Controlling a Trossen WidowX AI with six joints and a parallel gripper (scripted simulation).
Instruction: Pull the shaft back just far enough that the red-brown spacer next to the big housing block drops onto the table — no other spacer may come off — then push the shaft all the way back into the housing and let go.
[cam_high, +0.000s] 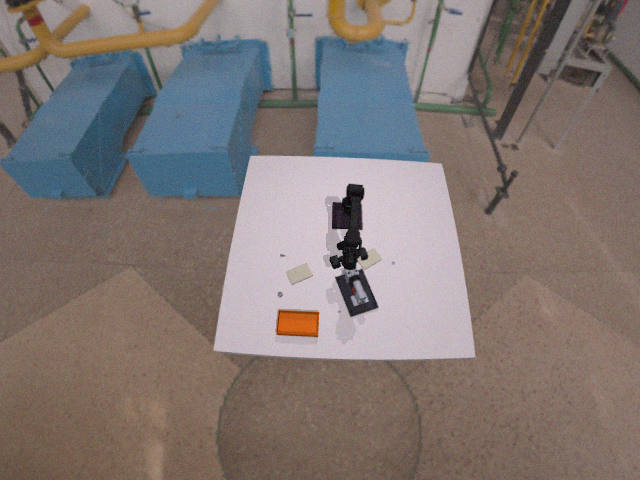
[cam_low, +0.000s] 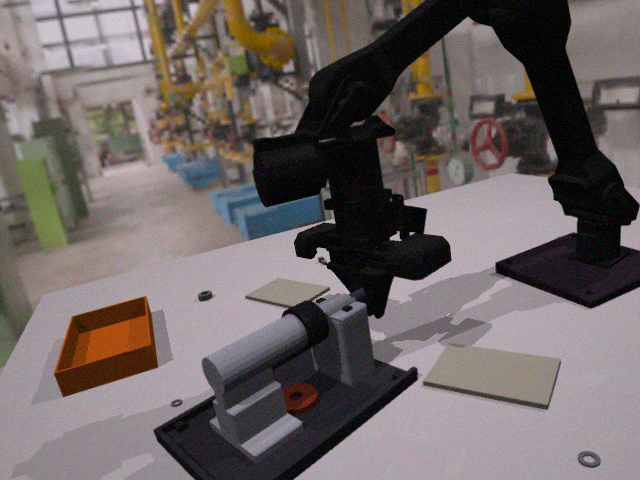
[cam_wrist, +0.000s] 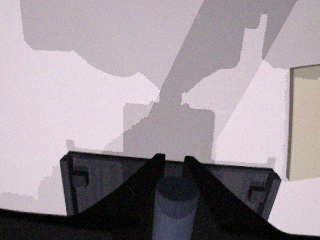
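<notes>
The tool (cam_high: 351, 269) (cam_low: 376, 304) (cam_wrist: 174, 163) pinches the end of the shaft (cam_low: 357, 295) (cam_wrist: 174, 215). The red ring (cam_high: 354, 290) (cam_low: 300, 395) is down on the dark base (cam_high: 363, 310) (cam_low: 330, 413) (cam_wrist: 227, 172).

An industrial plant room, with yellow pipes (cam_high: 124, 42) (cam_low: 253, 31), red handwheels (cam_low: 488, 143) and blue housings (cam_high: 368, 98) (cam_low: 279, 214).

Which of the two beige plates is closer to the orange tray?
The beige plate on the tray's side of the shaft fixture; the other lies across the fixture, farther away.
</notes>
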